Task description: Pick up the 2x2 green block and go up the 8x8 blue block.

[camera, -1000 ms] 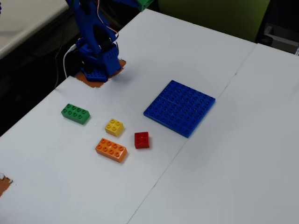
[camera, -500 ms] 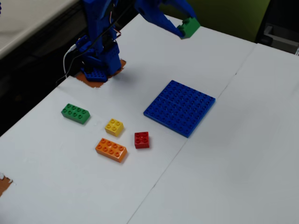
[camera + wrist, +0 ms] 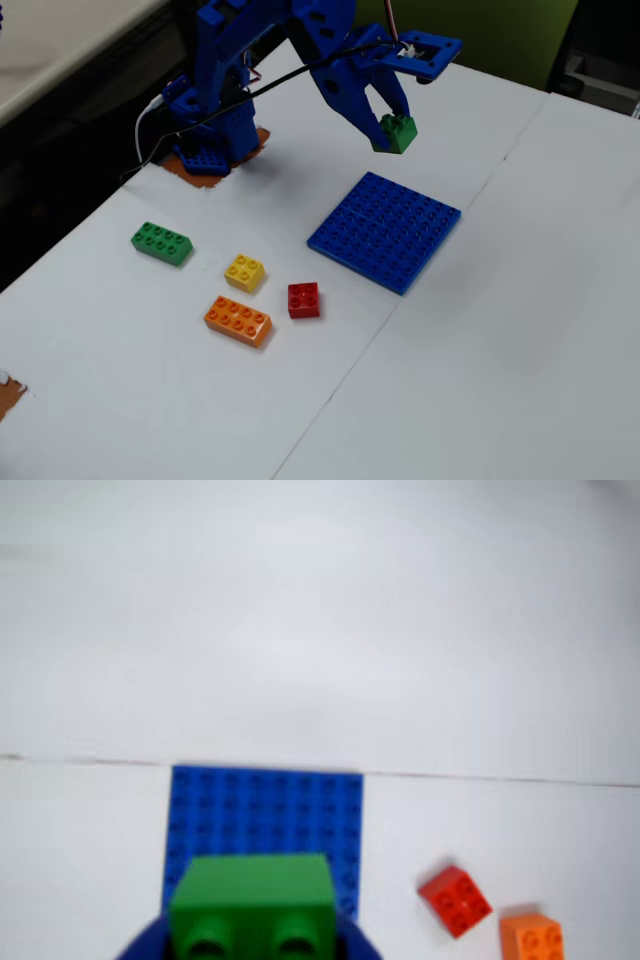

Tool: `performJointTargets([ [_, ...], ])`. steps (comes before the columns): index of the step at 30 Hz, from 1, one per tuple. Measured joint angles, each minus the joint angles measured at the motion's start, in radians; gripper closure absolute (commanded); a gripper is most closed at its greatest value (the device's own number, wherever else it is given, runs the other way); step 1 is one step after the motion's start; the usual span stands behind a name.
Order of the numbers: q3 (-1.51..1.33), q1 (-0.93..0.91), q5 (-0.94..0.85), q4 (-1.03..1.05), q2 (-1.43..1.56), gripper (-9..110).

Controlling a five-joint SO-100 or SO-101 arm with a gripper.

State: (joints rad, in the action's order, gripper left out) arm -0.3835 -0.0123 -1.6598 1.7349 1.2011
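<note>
White tabletop (image 3: 520, 300) underneath, with the 2x2 green block (image 3: 397, 133) pinched in the jaws of the gripper (image 3: 390, 128), raised in the air over the far edge of the 8x8 blue block (image 3: 385, 230), red brick (image 3: 304, 300) and yellow brick (image 3: 245, 272) nearby.

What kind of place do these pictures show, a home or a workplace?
Probably an office or lab: plain white tables pushed together, a blue robot arm fixed at one edge, and toy bricks laid out as for a test.
</note>
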Motion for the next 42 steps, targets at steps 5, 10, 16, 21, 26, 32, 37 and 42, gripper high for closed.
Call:
performJointTargets([
  [5, -0.028, -0.009, -0.032, 0.009, -0.017, 102],
  [10, -0.067, -0.025, -0.037, 0.011, -0.04, 102],
  [16, -0.069, -0.025, -0.037, 0.011, -0.054, 102],
  [21, -0.069, -0.025, -0.031, 0.011, -0.054, 102],
  [26, -0.069, -0.025, -0.031, 0.011, -0.054, 102],
  [32, -0.074, -0.025, -0.025, 0.011, -0.074, 102],
  [37, -0.087, -0.025, -0.025, 0.011, -0.074, 102],
  [42, -0.092, -0.025, -0.025, 0.012, -0.074, 102],
])
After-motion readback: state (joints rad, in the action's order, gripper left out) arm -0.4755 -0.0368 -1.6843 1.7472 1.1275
